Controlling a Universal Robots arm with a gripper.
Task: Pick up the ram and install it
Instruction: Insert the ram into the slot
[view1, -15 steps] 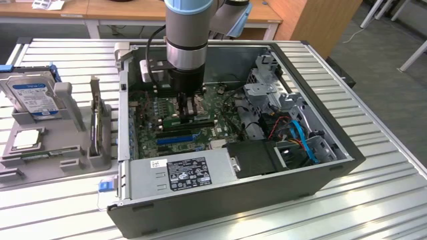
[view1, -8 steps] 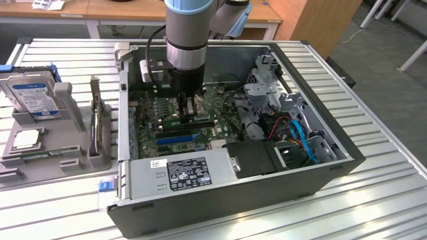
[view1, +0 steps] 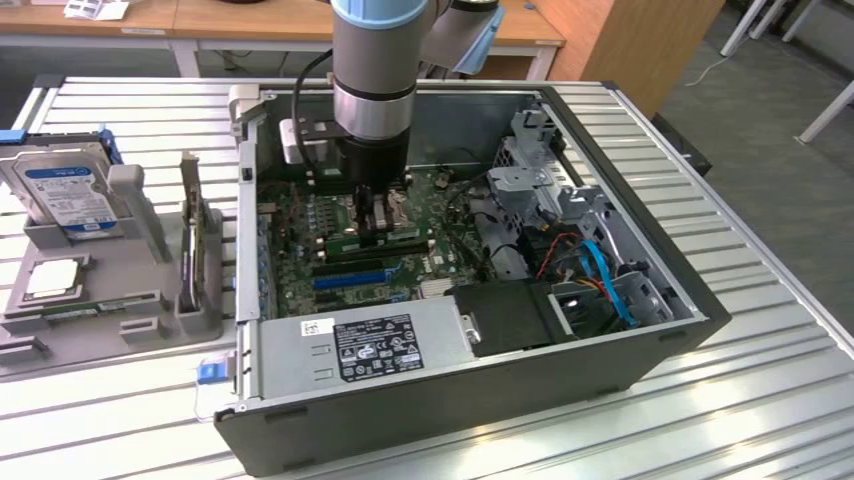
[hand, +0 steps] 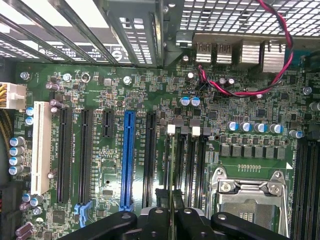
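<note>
Green ram (hand: 172, 165) clamped between the end effector's (hand: 171, 202) closed jaws.
Stick stands on edge along the black slots beside the processor socket (hand: 250, 195), inside the open computer case (view1: 467, 400).

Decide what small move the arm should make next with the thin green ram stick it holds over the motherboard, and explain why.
Probably ease straight down: the fingers pinch the thin green ram stick edge-on, lined up along a black memory slot with a white end latch, apparently not yet seated.
</note>
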